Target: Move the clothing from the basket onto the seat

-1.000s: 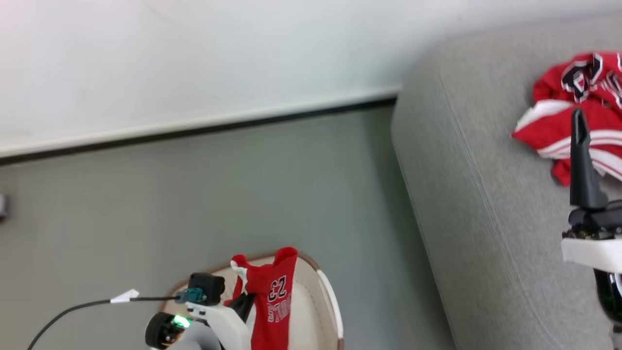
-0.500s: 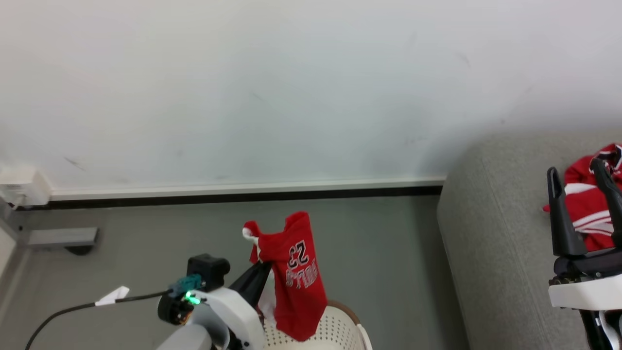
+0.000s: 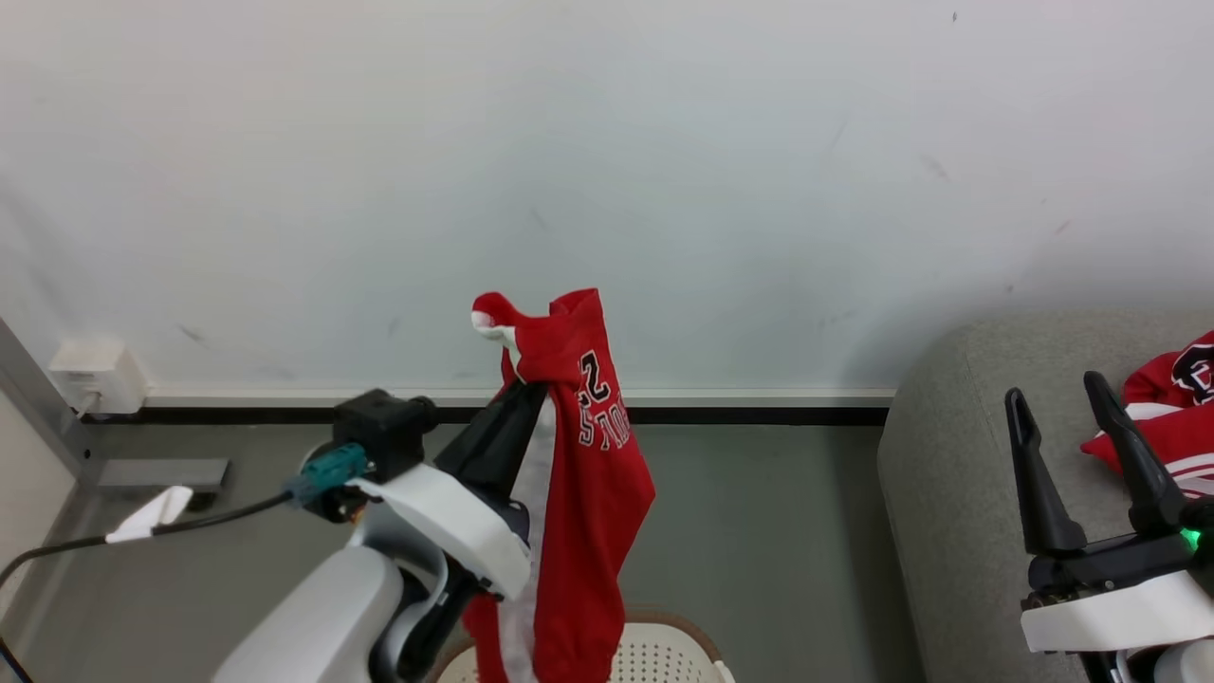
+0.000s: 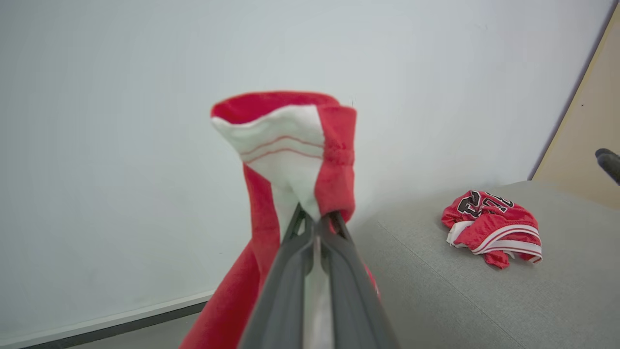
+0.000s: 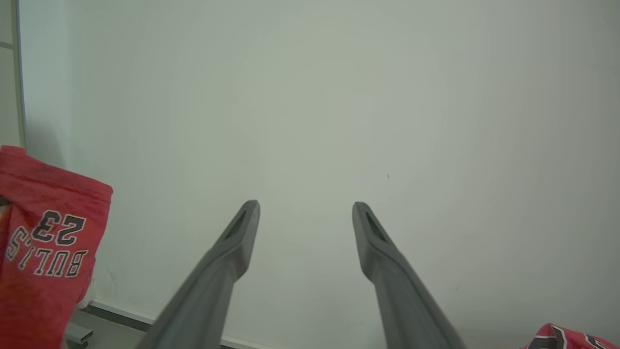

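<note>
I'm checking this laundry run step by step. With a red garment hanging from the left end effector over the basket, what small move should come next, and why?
Probably raise the left end effector, shut on the held garment, a little clear of the basket while the right one comes leftward to take it. The garment's lower end hangs by the basket, a second garment lies on the seat, and the right end effector is open.

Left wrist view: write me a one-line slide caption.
Left gripper shut on a red garment with white trim, held aloft; a second red garment lies on the grey seat.
</note>
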Motion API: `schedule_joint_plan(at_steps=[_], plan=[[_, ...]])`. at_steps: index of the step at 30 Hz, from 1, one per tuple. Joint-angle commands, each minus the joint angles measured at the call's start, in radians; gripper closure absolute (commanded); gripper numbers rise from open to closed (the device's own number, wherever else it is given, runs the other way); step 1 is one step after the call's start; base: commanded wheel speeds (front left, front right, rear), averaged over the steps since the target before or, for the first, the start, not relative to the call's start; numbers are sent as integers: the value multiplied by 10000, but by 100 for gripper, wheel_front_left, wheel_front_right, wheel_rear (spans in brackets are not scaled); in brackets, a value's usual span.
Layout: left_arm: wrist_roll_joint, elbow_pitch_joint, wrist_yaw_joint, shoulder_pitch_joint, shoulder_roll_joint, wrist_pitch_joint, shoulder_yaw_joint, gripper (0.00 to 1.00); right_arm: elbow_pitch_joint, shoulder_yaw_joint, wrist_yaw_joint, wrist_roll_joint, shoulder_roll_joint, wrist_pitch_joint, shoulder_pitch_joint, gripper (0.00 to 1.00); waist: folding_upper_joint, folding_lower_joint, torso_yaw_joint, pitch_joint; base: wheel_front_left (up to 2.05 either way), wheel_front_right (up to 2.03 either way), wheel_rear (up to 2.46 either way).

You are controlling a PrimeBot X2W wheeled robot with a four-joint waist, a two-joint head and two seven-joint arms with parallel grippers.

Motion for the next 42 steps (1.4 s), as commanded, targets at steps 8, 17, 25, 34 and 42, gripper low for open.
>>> schedule_joint_plan(at_steps=[8,17,25,34,42], plan=[[-103,-1241,477,-199,439,405,305,100,64,469,-23,131,145,5,266,0,-1,1,-130,-46,0,0,0],[-138,-1340,580,-233,482,434,316,100,158,1065,-23,193,121,7,-6,0,-1,1,-366,-38,0,0,0],[-175,-1057,461,-381,425,300,307,100,189,2050,-23,464,84,5,-96,0,-1,1,-392,-37,0,0,0],[-34,-754,255,-775,50,405,-64,100,1025,3947,-23,962,398,5,-21,0,-1,1,92,-146,0,0,0],[121,-590,-9,-1273,-462,514,-567,100,2548,5316,-23,1739,531,5,-953,0,-1,1,784,-286,0,0,0]])
